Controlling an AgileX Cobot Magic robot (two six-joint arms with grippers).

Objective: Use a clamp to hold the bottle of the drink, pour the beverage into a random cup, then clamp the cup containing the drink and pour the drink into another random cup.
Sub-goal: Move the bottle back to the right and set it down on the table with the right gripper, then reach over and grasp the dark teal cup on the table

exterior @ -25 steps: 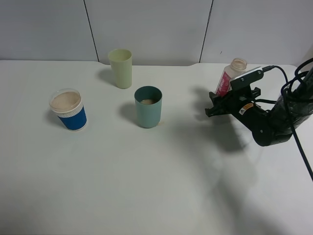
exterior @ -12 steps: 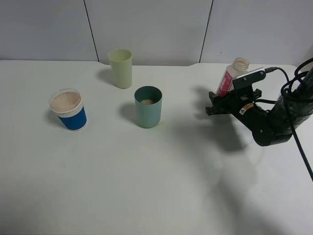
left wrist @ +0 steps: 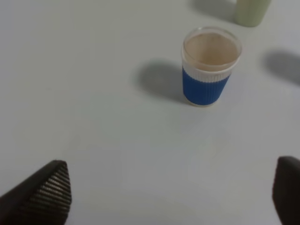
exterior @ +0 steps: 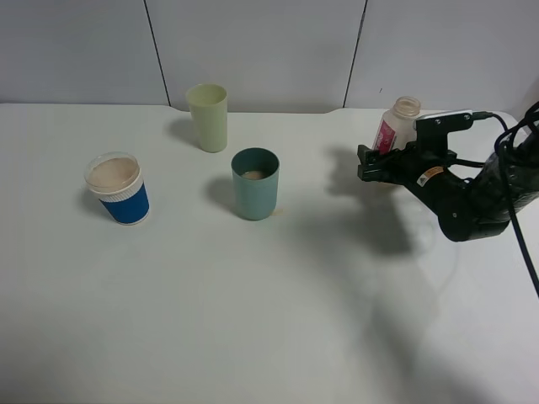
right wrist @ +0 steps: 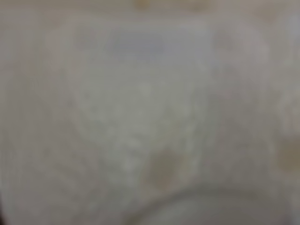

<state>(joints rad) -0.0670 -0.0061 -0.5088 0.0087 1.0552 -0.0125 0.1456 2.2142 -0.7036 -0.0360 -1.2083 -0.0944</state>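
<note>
Right claw is at the far right of the table, close against the near side of the bottle. The bottle is close to upright with its open neck up and pink-red label showing, and its lower body is hidden behind the claw. From the high camera I cannot tell whether the jaws are spread or pinching the bottle. My right wrist view is only a pale blur, possibly something very close to the lens. Left claw is spread wide with nothing between its fingertips, above bare table near the blue cup. I read the blue cup at the left as nearly full of tan beverage. The teal-green tumbler stands mid-table with a little liquid at the bottom. The pale yellow-green tumbler stands farther back, to its left.
</note>
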